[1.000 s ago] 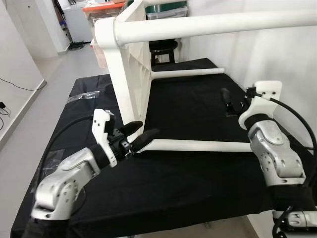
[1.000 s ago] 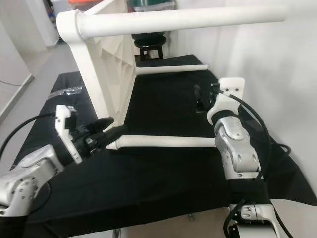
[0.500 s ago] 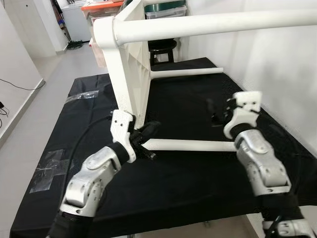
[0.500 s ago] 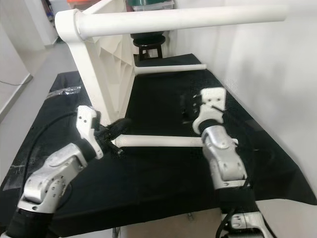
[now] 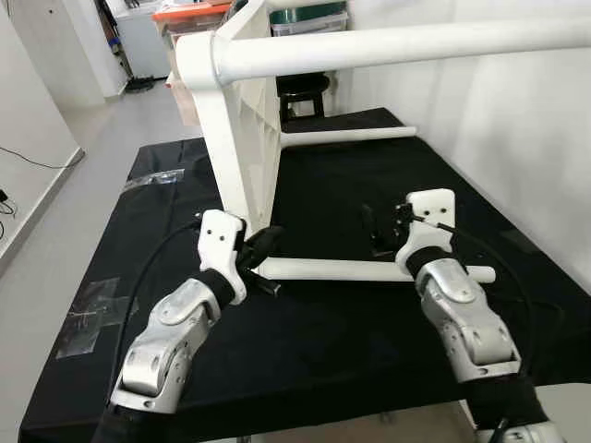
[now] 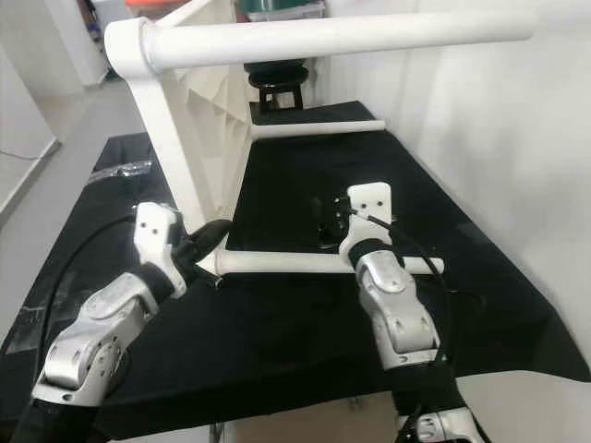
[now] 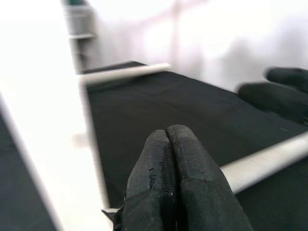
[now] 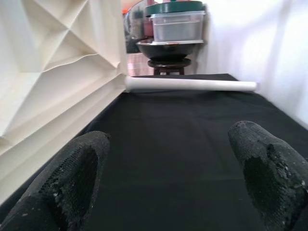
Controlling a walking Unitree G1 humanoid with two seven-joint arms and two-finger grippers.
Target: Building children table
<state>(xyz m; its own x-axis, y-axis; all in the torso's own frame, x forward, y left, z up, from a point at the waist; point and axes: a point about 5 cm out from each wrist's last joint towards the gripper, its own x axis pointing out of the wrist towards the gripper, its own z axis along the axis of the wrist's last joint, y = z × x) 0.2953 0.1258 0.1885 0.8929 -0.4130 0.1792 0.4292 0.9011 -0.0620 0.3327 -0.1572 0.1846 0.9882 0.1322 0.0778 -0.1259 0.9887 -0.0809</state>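
On black cloth (image 5: 351,341) the tabletop (image 5: 242,138) stands on edge; your closed, empty left gripper (image 5: 263,242) touches the lying leg's (image 5: 369,270) socket end, so next close the open right gripper (image 5: 371,233) on it.

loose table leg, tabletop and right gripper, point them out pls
loose table leg (image 5: 369,270), left eye view, mid-shaft.
tabletop (image 5: 242,138), left eye view, ribbed underside.
right gripper (image 8: 168,183), right wrist view, between its open fingertips.

The tabletop (image 5: 242,138) stands on edge on the table (image 5: 351,314), toward its left. A loose leg (image 5: 369,270) lies in front, another leg (image 5: 346,135) behind, seemingly attached.
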